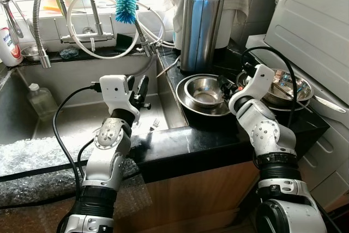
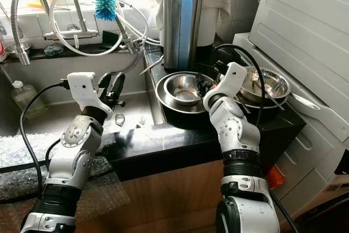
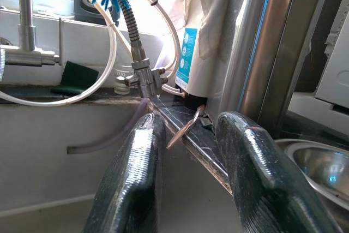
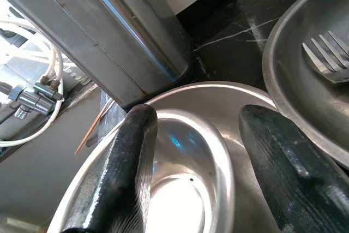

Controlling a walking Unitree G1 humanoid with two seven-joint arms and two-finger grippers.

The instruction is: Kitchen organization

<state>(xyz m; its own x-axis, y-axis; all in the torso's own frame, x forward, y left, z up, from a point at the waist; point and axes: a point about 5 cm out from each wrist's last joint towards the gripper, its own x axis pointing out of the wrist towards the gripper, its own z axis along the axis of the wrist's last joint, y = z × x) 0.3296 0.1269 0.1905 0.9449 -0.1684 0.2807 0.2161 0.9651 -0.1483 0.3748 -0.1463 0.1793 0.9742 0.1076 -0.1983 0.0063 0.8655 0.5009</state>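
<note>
Left eye view first, from the sink side: the sink basin [image 1: 76, 115] sits at the left end of the black countertop [image 1: 212, 137], with a fork [image 1: 155, 123] lying on the basin floor close to the wall that meets the counter, its tines pointing roughly toward the counter edge. The left gripper [image 1: 140, 92] hangs above that spot, fingers apart and empty, aimed toward the back wall and the faucet hoses [image 1: 103, 31] with the blue bottle brush [image 1: 125, 5]; the fork lies below and a little to the right of its fingertips. Moving right along the counter, the steel knife block [image 1: 200, 24] stands at the back edge. In front of it are the nested steel bowls [image 1: 204, 95], a small one inside a wider one, near the counter's front edge. The right gripper [image 4: 202, 162] is poised right over these, its fingers spread with nothing between them, one finger above the small bowl's rim and the other over the wide bowl's far wall. Further right, touching or just beside them, another steel bowl [image 1: 297, 88] holds cutlery, fork tines [image 4: 327, 53] showing inside it. My guess is that the bowls are the next thing to be taken: the right arm is clearly the nearer, and the rim runs straight across the gap between its fingers, so a short drop would straddle it
</note>
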